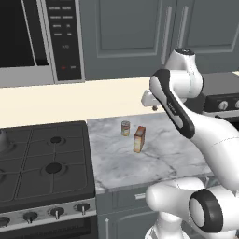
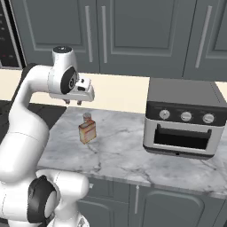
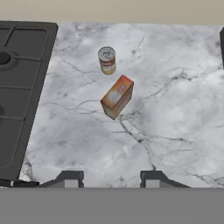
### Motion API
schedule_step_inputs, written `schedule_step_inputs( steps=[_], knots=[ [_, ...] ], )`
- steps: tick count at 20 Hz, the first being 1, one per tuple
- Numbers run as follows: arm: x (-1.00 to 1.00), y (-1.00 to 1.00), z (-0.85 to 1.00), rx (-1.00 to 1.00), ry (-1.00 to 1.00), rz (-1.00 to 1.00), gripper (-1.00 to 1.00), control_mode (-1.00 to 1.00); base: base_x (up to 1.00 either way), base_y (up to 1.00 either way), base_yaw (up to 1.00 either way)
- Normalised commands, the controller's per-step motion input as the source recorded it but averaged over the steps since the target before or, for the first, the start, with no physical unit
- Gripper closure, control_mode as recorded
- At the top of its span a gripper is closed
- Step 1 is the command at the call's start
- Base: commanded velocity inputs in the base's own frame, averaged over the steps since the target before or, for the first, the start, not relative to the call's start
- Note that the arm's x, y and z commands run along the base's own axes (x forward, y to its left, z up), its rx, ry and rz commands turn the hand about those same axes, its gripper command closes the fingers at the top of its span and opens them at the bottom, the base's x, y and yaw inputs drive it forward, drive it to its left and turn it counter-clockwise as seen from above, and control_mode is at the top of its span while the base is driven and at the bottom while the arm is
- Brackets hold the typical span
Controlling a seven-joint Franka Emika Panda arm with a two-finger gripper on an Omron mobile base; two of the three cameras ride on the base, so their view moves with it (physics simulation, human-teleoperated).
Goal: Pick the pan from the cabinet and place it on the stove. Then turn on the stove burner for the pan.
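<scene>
Hovering over marble counter (image 3: 175,109), gripper (image 3: 111,179) has its jaws parted, grasping nothing. Can (image 3: 106,60) and box (image 3: 117,96) stand near each other mid-counter, apart from the stove (image 3: 22,87) edge. Cabinet (image 2: 133,35) doors closed; pan unseen.

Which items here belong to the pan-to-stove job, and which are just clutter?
Job:
- cabinet, doors closed
- stove
- large burner
- knobs
- gripper, holding nothing, over the counter

Clutter:
- can
- box
- toaster oven
- microwave
</scene>
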Motion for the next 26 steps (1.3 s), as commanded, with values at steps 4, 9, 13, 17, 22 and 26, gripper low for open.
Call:
schedule_step_inputs(
  steps=[4, 9, 13, 17, 22, 26],
  knots=[
    [-0.16, 0.0, 0.01, 0.0, -0.05, 0.0, -1.0, -1.0, 0.0, 0.0, 0.0],
    [-0.15, -0.01, -0.04, 0.0, -0.01, 0.0, -1.0, -1.0, 0.0, 0.0, 0.0],
    [-0.04, -0.26, -0.06, 0.0, -0.1, -0.06, -1.0, -1.0, 0.0, 0.0, 0.0],
    [-0.19, -0.35, 0.07, 0.0, -0.26, -0.12, -1.0, -1.0, 0.0, 0.0, 0.0],
    [-0.29, -0.31, 0.41, -0.03, -0.29, -0.09, -1.0, -1.0, 0.0, 0.0, 0.0],
    [-0.21, -0.24, 0.55, -0.03, -0.28, -0.09, -1.0, -1.0, 0.0, 0.0, 0.0]
  ],
)
